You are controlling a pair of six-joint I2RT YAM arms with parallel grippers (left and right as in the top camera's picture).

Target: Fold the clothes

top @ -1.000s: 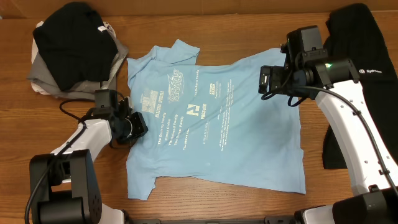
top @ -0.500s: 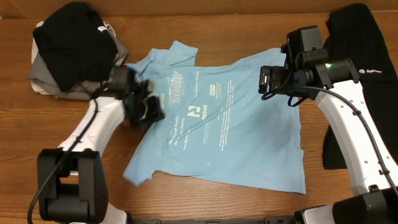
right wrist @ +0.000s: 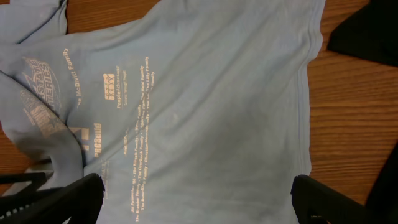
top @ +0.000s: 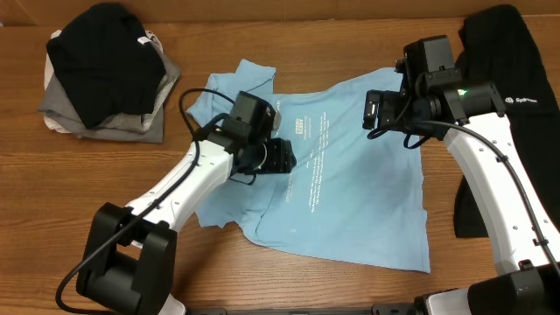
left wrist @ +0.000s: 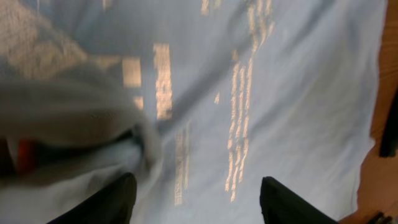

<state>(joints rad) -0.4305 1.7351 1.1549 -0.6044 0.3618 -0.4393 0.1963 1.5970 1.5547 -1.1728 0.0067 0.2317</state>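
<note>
The light-blue T-shirt (top: 350,201) with white print lies on the wooden table, its left side folded over toward its middle. My left gripper (top: 284,157) sits low over the shirt's centre. In the left wrist view its gripper (left wrist: 198,183) stands open over printed cloth (left wrist: 280,93), with a blurred fold of fabric lying by the left finger (left wrist: 121,193). My right gripper (top: 372,112) hovers above the shirt's upper right part. Its wrist view shows the gripper (right wrist: 196,183) wide open, nothing held, flat shirt (right wrist: 205,93) below. A black garment (top: 507,61) with a small white logo lies at the right edge.
A stack of folded clothes sits at the back left, a black piece (top: 101,61) on top of grey ones (top: 114,122). Bare wood (top: 105,192) shows left of and in front of the shirt. The black garment's edge (right wrist: 367,31) lies close beside the shirt's right hem.
My left arm swept from the shirt's left edge rightward across it, dragging the left side over the middle, and its jaws went from shut to open. The right arm stayed still.
</note>
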